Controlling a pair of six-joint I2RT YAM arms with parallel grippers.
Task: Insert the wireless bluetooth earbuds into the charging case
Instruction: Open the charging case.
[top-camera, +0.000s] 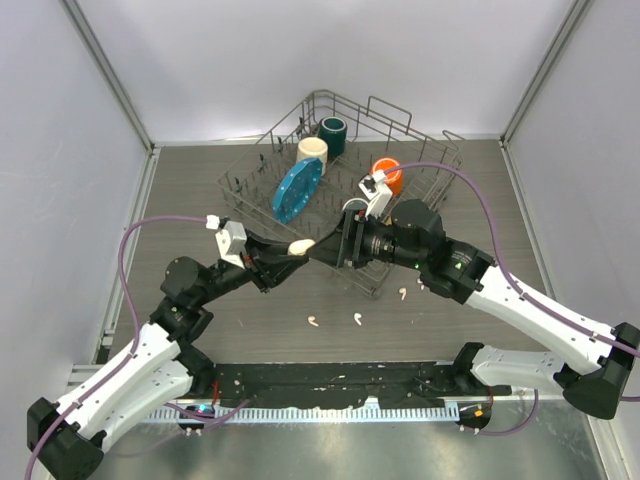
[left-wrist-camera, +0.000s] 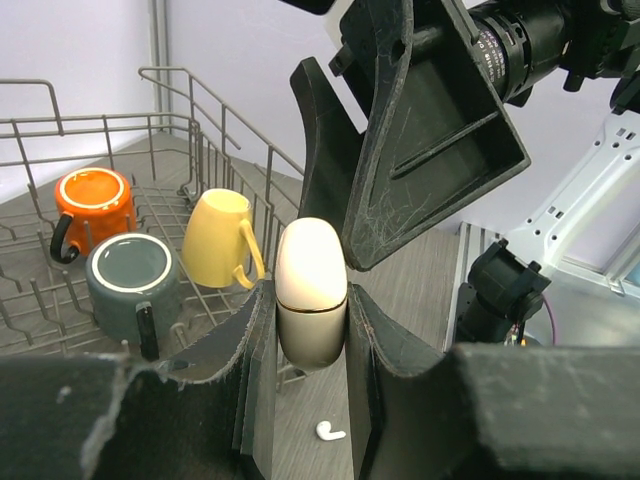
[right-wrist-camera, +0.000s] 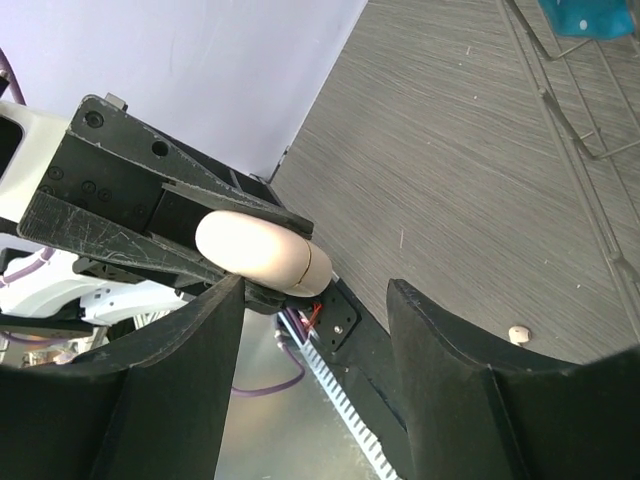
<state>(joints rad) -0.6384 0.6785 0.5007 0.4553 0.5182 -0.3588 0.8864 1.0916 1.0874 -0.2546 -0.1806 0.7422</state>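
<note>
The grey wood-grain desk (top-camera: 200, 200) carries a wire dish rack (top-camera: 440, 165) at its 12 o'clock. Over the middle, the left gripper (left-wrist-camera: 312, 335) has its fingers (left-wrist-camera: 255, 350) clamped on the cream-beige, pill-shaped plastic charging case (left-wrist-camera: 311, 265), which has its lid shut and its seam showing above them. The right gripper (right-wrist-camera: 318, 292) faces it, fingers (right-wrist-camera: 440, 340) spread wide and empty. Four tiny stemmed plastic earbuds (top-camera: 357, 318) lie on the desk between the case's 4 and 6 o'clock. The lid probably needs opening first. One right finger should lever gently at the seam, or the case may twist loose.
</note>
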